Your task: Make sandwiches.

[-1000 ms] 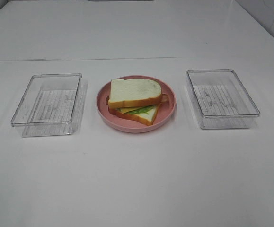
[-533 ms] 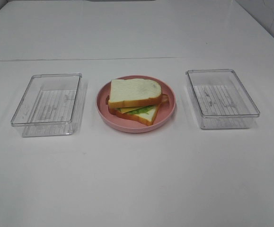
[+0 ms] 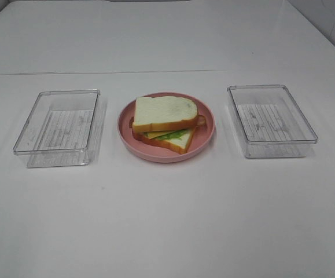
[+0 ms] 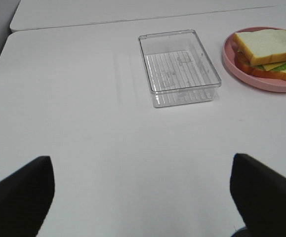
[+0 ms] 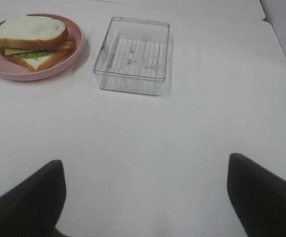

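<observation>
Sandwiches point(image 3: 166, 123) stacked on pink plate point(image 3: 208, 136) btwn two clear boxes; both grippers' jaws apart, holding nothing, apparently

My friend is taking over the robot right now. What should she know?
Left hand: open, holding nothing, back from the food.
Right hand: open, holding nothing too.
The sandwich sits stacked on the pink plate, top bread slice on, lettuce and cheese peeking out.
The two clear boxes beside the plate hold nothing.
Done: sandwich looks built. Left: probably nothing.
</observation>
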Robot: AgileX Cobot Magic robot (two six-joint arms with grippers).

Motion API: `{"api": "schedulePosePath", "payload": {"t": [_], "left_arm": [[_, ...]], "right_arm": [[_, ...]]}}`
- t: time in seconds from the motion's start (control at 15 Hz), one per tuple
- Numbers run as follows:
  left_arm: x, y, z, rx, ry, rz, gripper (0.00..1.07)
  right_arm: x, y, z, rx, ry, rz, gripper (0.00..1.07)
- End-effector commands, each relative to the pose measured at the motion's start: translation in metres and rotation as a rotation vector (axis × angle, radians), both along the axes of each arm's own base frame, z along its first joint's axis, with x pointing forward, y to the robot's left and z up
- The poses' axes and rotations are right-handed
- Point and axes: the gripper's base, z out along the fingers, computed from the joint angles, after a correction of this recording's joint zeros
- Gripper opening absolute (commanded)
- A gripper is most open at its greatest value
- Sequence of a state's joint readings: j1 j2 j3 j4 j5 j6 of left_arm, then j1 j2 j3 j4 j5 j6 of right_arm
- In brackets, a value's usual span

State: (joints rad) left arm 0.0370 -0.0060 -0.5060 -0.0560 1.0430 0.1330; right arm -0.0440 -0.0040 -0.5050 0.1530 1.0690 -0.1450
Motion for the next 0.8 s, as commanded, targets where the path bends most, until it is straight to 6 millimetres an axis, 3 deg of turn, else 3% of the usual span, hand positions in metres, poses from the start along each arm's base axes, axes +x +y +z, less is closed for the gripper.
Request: {"api": "schedulePosePath", "payload": {"t": [0.07, 0.8], "left_arm": [[-0.0018, -0.0007, 0.0002, -0.004, -0.032, -0.002, 0.90], [-0.0018, -0.0007, 0.0002, -0.004, -0.032, -0.002, 0.90]], "right_arm": [[-0.0026, -0.0001, -0.0005, -0.012, -0.025, -0.001, 0.79], [-0.0026, -0.0001, -0.0005, -0.012, -0.025, -0.001, 0.79]]}}
